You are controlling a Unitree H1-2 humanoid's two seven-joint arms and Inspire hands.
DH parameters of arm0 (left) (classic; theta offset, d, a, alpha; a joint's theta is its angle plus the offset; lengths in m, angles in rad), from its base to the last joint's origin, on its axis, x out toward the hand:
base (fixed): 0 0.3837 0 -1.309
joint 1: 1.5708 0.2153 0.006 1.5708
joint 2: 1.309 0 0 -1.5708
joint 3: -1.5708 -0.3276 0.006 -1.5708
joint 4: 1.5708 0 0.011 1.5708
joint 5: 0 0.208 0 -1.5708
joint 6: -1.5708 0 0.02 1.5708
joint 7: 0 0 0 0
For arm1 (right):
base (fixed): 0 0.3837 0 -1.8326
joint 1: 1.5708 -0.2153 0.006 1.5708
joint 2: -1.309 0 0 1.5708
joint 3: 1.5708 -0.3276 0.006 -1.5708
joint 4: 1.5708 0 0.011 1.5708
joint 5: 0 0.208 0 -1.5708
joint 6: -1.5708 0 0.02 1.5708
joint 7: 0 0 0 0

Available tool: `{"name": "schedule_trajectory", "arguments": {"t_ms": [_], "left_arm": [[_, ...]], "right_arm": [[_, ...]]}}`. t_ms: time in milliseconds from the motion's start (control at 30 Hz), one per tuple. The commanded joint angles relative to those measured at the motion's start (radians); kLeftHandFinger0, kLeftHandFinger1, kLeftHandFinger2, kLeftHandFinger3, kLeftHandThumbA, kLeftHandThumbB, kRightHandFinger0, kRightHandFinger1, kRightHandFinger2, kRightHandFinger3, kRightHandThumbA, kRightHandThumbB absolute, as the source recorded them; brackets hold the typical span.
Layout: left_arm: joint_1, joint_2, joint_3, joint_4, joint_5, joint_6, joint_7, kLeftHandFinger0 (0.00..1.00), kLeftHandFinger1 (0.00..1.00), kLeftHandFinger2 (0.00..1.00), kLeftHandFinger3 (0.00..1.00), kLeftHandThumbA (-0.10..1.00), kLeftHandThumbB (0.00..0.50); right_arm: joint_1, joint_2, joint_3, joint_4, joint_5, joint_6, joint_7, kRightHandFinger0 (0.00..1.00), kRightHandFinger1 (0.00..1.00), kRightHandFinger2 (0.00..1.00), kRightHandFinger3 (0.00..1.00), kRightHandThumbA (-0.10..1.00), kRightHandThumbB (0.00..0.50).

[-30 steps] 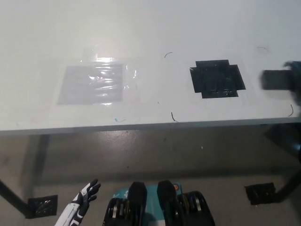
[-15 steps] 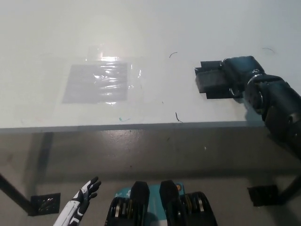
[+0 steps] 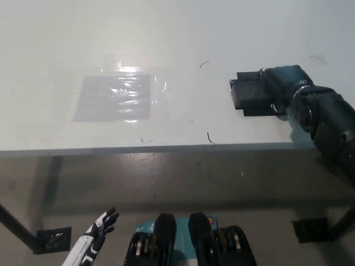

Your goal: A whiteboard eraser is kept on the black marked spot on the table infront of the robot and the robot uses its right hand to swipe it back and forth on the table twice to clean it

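Observation:
My black right hand (image 3: pixel 284 84) reaches in from the right, low over the white table (image 3: pixel 166 33). It is shut on the dark whiteboard eraser (image 3: pixel 252 95), which lies flat on the black marked spot (image 3: pixel 256 112). The eraser and hand cover most of the spot, and only thin black edges show above and below the eraser. The black forearm (image 3: pixel 330 124) runs back past the table's right front edge. Down at the lower left, below the table level, my white left hand (image 3: pixel 99 230) rests open with its fingers spread.
A grey patch under shiny clear film (image 3: pixel 115 97) lies on the table's left half. Small curved pen marks (image 3: pixel 209 137) sit near the front edge (image 3: pixel 166 148). Under the table are dark legs (image 3: pixel 49 183) and black tape squares (image 3: pixel 310 228) on the floor.
Since 1.0 s ago the right hand has carried the eraser left from the table's right side onto the black spot. Over the last half second it has barely moved. The camera shifted slightly.

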Motion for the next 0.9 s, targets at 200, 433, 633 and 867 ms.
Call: {"name": "schedule_trajectory", "arguments": {"t_ms": [200, 433, 633, 867], "left_arm": [[-0.016, 0.012, 0.008, -0.011, -0.024, -0.028, -0.002, 1.0, 1.0, 1.0, 1.0, 1.0, 0.373], [-0.011, 0.017, 0.006, -0.024, -0.018, -0.017, -0.005, 1.0, 1.0, 1.0, 1.0, 1.0, 0.388], [-0.015, 0.027, 0.009, -0.027, -0.021, -0.009, -0.01, 1.0, 1.0, 1.0, 1.0, 1.0, 0.398], [-0.026, 0.04, 0.009, -0.025, -0.017, -0.011, -0.017, 1.0, 1.0, 1.0, 1.0, 1.0, 0.381]], "right_arm": [[-0.044, -0.106, -0.483, -0.58, 0.599, 0.146, 0.402, 1.0, 1.0, 1.0, 1.0, 0.94, 0.496], [-0.093, -0.095, -0.838, -1.127, 1.059, 0.426, 0.329, 1.0, 1.0, 1.0, 1.0, 0.93, 0.5], [-0.102, -0.191, -1.012, -1.472, 1.372, 0.346, 0.124, 1.0, 1.0, 1.0, 1.0, 1.0, 0.5], [0.341, -0.32, -0.997, -2.044, 1.598, -0.022, -0.351, 1.0, 1.0, 1.0, 1.0, 1.0, 0.5]]}}
